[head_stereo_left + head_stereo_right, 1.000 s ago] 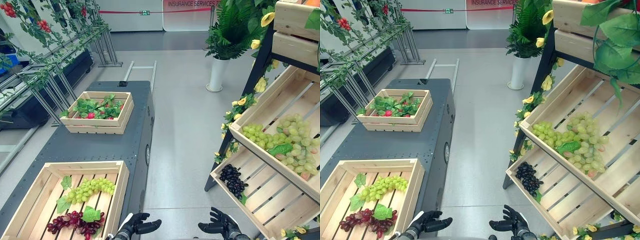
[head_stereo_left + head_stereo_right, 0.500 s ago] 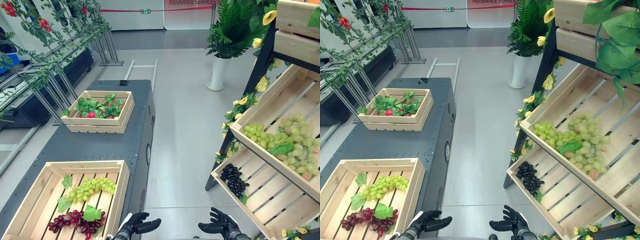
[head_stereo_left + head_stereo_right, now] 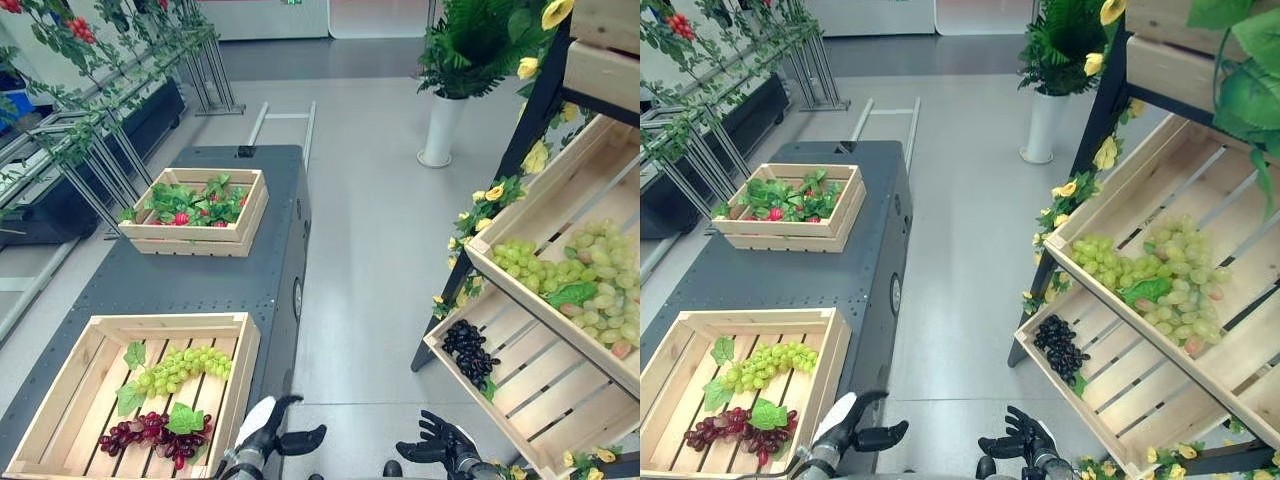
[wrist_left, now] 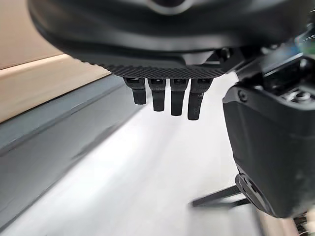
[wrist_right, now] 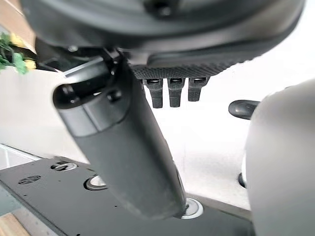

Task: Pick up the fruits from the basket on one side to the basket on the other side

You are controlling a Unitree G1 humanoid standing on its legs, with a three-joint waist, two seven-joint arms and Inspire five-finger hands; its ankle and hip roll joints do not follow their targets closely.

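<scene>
Both hands hang low over the floor and carry nothing. The left hand is open, thumb spread, fingers relaxed and straight in its own wrist view. It sits just beside the near corner of the crate on the dark table. The right hand is also open and empty, fingers loosely spread, hovering just off the lower shelf crate on the wooden rack.

The fruit lies in two places. Ahead and to the outside of the left hand, the near crate holds green grapes and red grapes. Ahead of the right hand, a dark bunch rests in the lower shelf crate, and a heap of pale green grapes fills the shelf above. A farther crate of leaves and red fruit stands well beyond the left hand.

No fruit is gripped, so the step in hand looks like the approach before a pick. The next move probably calls for raising a hand over a crate rim and closing round a bunch's stem, as loose grapes may slip.
</scene>
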